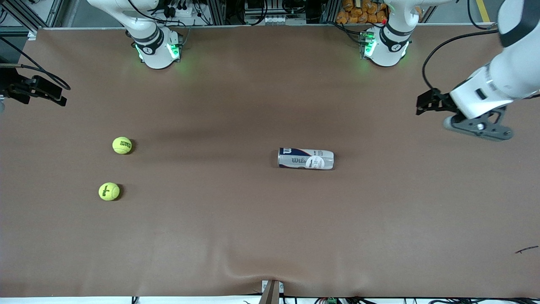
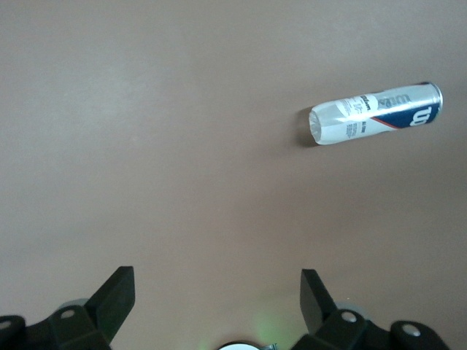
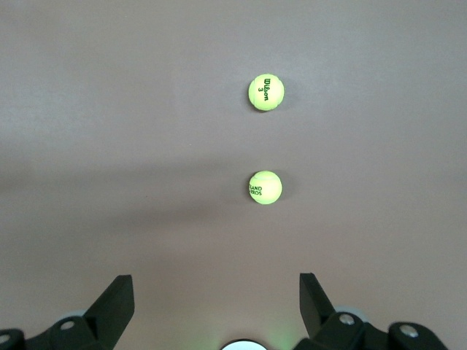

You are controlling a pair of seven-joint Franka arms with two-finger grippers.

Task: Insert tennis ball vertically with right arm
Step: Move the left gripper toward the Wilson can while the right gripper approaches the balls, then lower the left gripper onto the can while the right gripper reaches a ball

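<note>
Two tennis balls (image 1: 122, 145) (image 1: 109, 191) lie apart toward the right arm's end of the brown table (image 1: 270, 236), bare cloth around them. The can (image 1: 306, 158) lies on its side mid-table. The right gripper (image 3: 217, 302) and left gripper (image 2: 217, 299) hover spread and empty.
</note>
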